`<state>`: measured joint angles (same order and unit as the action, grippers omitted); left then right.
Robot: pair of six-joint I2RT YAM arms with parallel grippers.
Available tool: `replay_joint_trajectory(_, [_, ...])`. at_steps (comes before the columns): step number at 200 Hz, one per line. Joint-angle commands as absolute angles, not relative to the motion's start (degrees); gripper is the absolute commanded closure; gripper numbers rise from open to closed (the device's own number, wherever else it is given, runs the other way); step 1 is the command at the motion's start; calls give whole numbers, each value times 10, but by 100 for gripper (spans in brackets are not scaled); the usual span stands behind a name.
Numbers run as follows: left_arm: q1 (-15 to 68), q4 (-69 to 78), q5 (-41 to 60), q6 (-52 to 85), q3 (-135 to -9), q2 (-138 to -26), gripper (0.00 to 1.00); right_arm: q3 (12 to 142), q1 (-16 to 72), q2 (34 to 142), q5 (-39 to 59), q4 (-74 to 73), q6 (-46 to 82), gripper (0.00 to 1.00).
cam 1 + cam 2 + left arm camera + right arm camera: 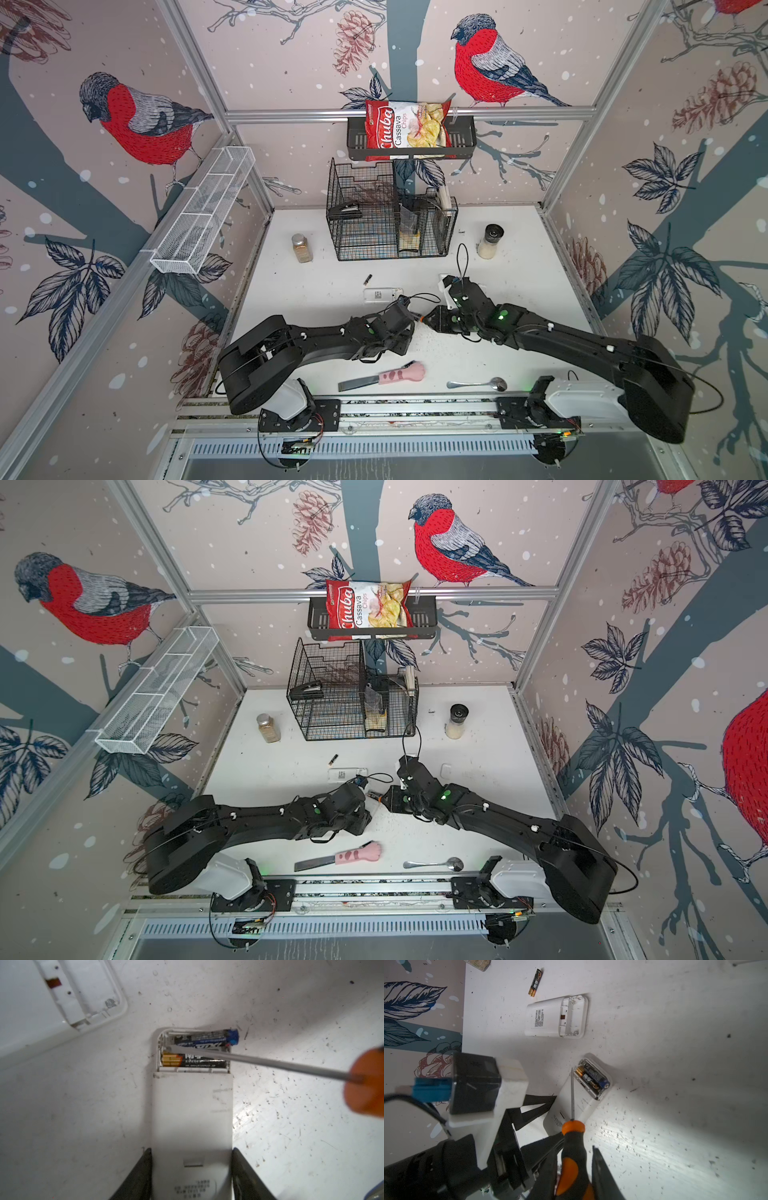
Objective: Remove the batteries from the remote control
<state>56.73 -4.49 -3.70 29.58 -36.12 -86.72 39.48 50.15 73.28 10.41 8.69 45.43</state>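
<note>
My left gripper (191,1150) is shut on the sides of a white remote control (192,1115) that lies back-up, its compartment uncovered. Two batteries sit inside: a blue-ended one (207,1038) tilted up and poking past the rim, and a black-and-gold one (193,1060) lying flat. My right gripper (577,1142) is shut on the orange-and-black screwdriver (574,1147); its shaft (270,1064) crosses the compartment and the tip rests at the batteries' far end. A loose battery (368,279) lies on the table. In both top views the grippers meet mid-table.
A second white remote (382,295) with an empty compartment lies just behind the grippers. A small white cover (446,769) lies to the right. A pink-handled knife (386,377) and spoon (478,384) lie near the front edge. A spice jar (302,248), shaker (491,241) and wire basket (390,220) stand at the back.
</note>
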Motion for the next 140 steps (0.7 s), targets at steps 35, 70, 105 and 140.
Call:
replay_joint_trajectory(35, [573, -145, 22, 312, -356, -875, 48, 408, 487, 735, 109, 86, 424, 100])
replay_joint_trajectory(70, [573, -145, 22, 313, -357, -877, 48, 396, 498, 721, 99, 109, 438, 100])
replay_joint_trajectory(105, [573, -145, 21, 312, -356, -880, 48, 375, 499, 695, 91, 119, 451, 100])
replay_joint_trajectory(140, [573, -145, 20, 311, -358, -882, 48, 366, 499, 698, 86, 113, 454, 100])
